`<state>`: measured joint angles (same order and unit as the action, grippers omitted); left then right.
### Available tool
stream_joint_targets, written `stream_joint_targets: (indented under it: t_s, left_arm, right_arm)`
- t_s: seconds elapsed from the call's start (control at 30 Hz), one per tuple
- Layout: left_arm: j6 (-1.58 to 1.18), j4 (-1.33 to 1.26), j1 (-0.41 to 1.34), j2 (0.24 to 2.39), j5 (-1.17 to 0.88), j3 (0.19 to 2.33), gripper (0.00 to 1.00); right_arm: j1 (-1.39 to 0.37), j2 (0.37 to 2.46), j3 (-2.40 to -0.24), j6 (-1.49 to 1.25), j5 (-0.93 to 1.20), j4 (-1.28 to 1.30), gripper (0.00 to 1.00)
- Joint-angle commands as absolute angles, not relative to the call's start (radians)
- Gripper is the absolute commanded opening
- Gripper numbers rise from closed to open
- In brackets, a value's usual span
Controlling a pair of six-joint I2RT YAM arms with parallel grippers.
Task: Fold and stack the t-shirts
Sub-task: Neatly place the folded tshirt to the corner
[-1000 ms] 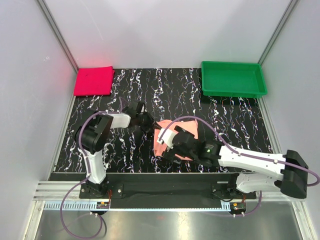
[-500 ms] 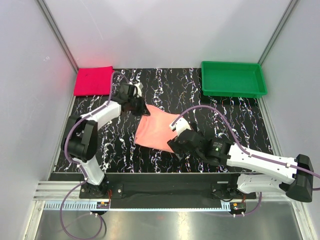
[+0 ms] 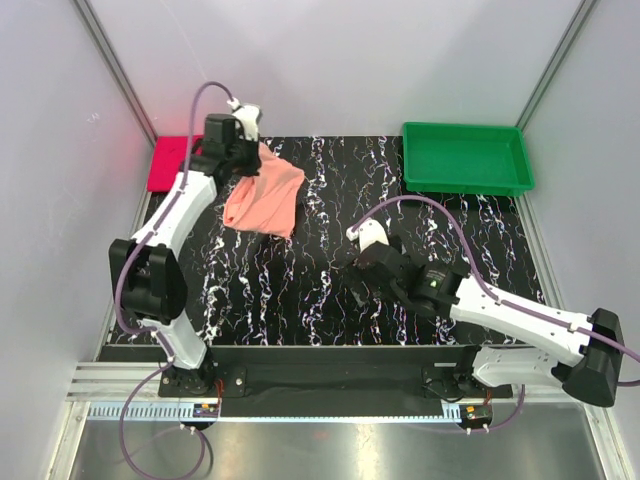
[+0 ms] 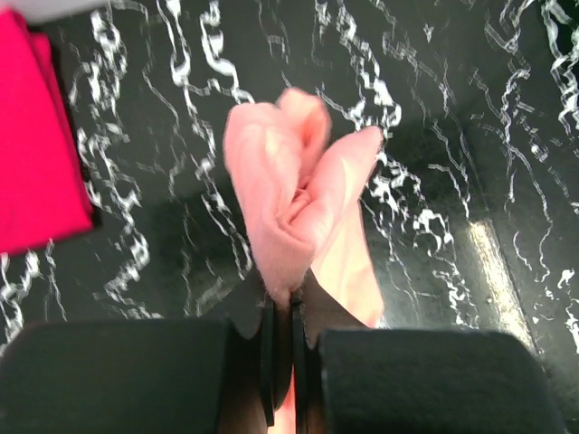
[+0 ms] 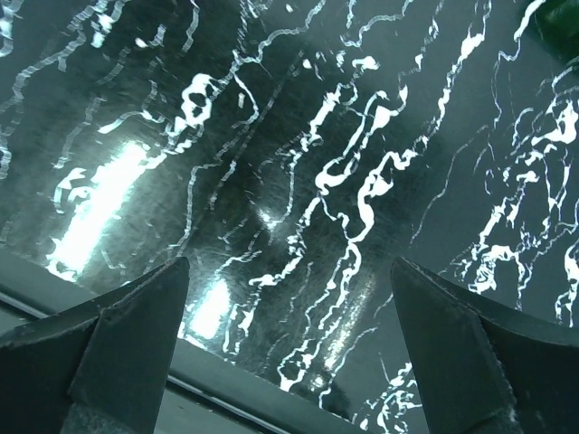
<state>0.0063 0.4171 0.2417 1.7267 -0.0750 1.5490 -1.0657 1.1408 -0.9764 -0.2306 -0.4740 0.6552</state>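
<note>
- Black marble-look table with white veins and pale walls on three sides, that's the whole cell on my screen.
- Only container is the green tray, parked at the far right corner. All I see inside its walls is its own green floor.
- Red t-shirt lies folded flat at the far left corner. The left arm crosses over its right side in the top view, so part of it is hidden from me.
- Salmon t-shirt is bunched up and dangling from the left gripper, just to the right of the red one. I can't tell whether its lower edge brushes the table.
- On the left wrist cam the jaws are pinched tight on a fold of the salmon cloth. The fabric puffs out in two lobes ahead of the fingers, and the red shirt peeks in at the left edge of that view.
- Right gripper hangs over bare table toward the near middle, well apart from both shirts and the tray. Its fingers are spread wide and it's holding nothing.
- Purple cable arches over the right arm, and another loop rises above the left wrist near the back wall.
</note>
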Motion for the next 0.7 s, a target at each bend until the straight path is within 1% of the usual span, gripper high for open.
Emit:
stream_joint_targets:
  t_s: [0.0, 0.07, 0.13, 0.2, 0.27, 0.3, 0.4, 0.67]
  left_arm:
    - [0.060, 0.316, 0.106, 1.721, -0.298, 1.607, 0.00]
    - [0.060, 0.344, 0.077, 1.781, -0.342, 1.672, 0.00]
    - [0.090, 0.354, 0.063, 1.804, -0.339, 1.709, 0.00]
    - [0.138, 0.376, 0.060, 1.845, -0.324, 1.799, 0.00]
    - [0.176, 0.463, 0.054, 1.915, -0.314, 1.900, 0.00]
    - [0.207, 0.532, 0.048, 1.945, -0.302, 2.002, 0.00]
    - [0.271, 0.609, 0.044, 2.011, -0.247, 2.150, 0.00]
    - [0.344, 0.620, 0.040, 1.965, -0.127, 2.163, 0.00]
  right_arm:
    - [-1.028, 1.160, -1.012, -0.196, -0.445, 0.637, 1.00]
    - [-1.002, 1.161, -1.015, -0.173, -0.443, 0.650, 1.00]
    - [-0.980, 1.155, -1.016, -0.157, -0.436, 0.652, 1.00]
    - [-0.945, 1.154, -1.009, -0.153, -0.407, 0.641, 1.00]
    - [-0.922, 1.166, -1.015, -0.153, -0.378, 0.640, 1.00]
    - [-0.907, 1.172, -1.019, -0.152, -0.371, 0.638, 1.00]
    - [-0.891, 1.198, -1.029, -0.130, -0.362, 0.638, 1.00]
    - [-0.801, 1.264, -1.057, -0.086, -0.284, 0.606, 1.00]
